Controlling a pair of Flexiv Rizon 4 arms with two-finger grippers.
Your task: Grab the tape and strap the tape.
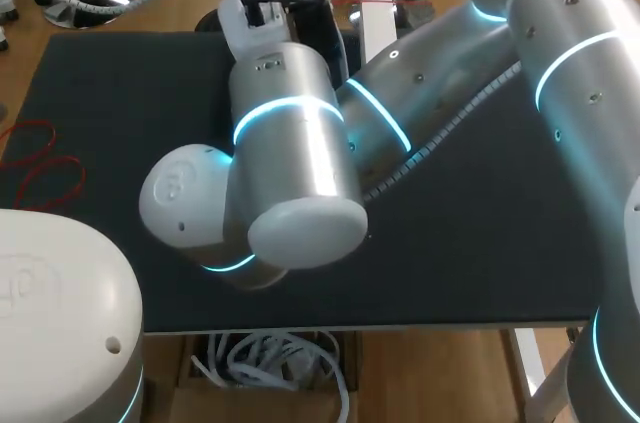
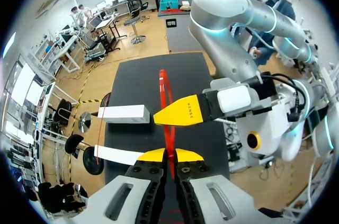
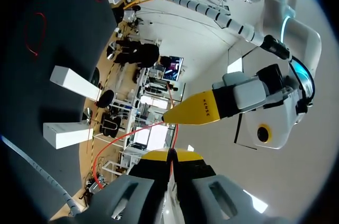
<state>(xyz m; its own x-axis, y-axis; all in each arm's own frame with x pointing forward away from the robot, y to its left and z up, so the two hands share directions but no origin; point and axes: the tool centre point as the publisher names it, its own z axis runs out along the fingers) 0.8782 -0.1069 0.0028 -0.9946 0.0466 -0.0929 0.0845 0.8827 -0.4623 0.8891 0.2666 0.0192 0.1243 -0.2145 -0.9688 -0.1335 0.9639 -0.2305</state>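
The left gripper [image 2: 169,155] is pinching the red band [image 2: 164,89] between its closed yellow tips. The band is running straight ahead of the fingers as a thin upright loop above the black tabletop [image 2: 135,83]. The right gripper [image 3: 169,153] is also closed on a strand of this band, which is curving away beside its fingers. Each wrist view is showing the other gripper's yellow tip touching the band just ahead of its own. Two white blocks [image 2: 124,114] are sitting at the tabletop's far edge, beside the band. The head view is leaving both sets of fingertips out of frame. It is showing loose red loops [image 1: 40,168] lying at the left edge, and the right wrist view is catching these too.
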